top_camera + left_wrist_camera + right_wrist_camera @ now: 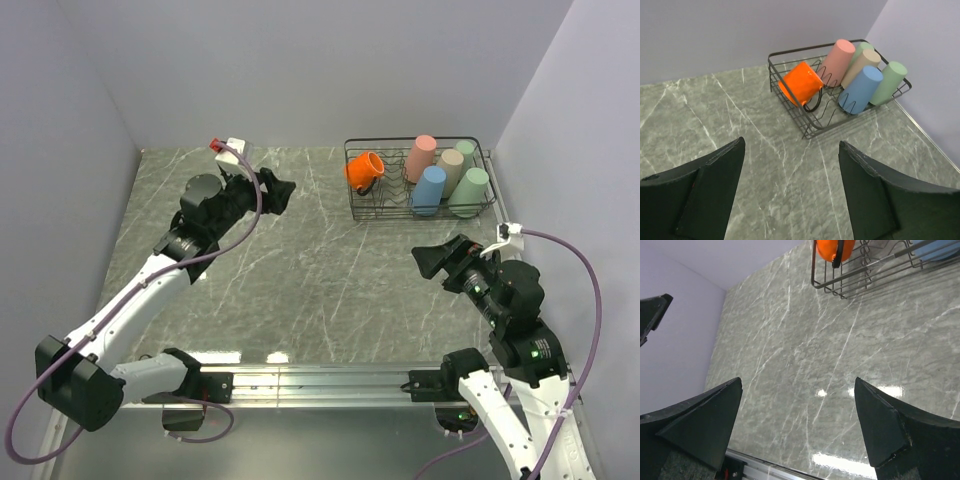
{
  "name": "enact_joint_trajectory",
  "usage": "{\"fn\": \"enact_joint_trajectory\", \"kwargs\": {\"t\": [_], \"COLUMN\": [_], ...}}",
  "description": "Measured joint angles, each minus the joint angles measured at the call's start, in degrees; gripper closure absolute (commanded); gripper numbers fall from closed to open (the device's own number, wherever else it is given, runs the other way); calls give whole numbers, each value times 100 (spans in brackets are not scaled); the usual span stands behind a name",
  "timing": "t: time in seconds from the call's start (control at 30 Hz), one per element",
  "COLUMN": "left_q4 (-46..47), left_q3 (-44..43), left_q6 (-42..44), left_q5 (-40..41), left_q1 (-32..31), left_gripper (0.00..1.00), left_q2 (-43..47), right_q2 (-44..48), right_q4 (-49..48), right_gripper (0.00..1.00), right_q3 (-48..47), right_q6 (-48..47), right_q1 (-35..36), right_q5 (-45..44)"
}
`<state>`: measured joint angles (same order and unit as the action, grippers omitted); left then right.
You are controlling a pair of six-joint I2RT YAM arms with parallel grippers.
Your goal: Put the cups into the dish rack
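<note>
In your right wrist view the dish rack (813, 270) runs off the top edge. You get only its near corner, the lower part of the orange mug (832, 247) and a sliver of the light blue tumbler (940, 246). From above, the rear pale green cup (466, 150) sits mostly hidden behind the beige cup (452, 165). The left gripper (791, 145) and right gripper (798, 381) are each cut off by the bottom edge of their own wrist view.
</note>
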<state>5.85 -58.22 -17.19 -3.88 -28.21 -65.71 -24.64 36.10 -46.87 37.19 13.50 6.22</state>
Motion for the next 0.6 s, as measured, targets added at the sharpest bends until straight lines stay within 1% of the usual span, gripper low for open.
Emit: {"fn": "enact_joint_trajectory", "kwargs": {"t": [0.43, 0.5, 0.6], "left_q4": [-227, -249, -293], "left_q3": [142, 188, 271], "left_q6": [2, 2, 2], "left_q5": [-33, -24, 9], "left_q1": [0, 0, 0], "left_gripper": [20, 20, 20], "left_q2": [409, 481, 573], "right_q2": [-2, -22, -24], "right_q4": [24, 39, 31], "right_gripper": [0, 4, 5], "right_q3": [39, 39, 61], "right_q6": [153, 157, 170], "right_q1": [0, 0, -2], "right_q5": [-107, -105, -59]}}
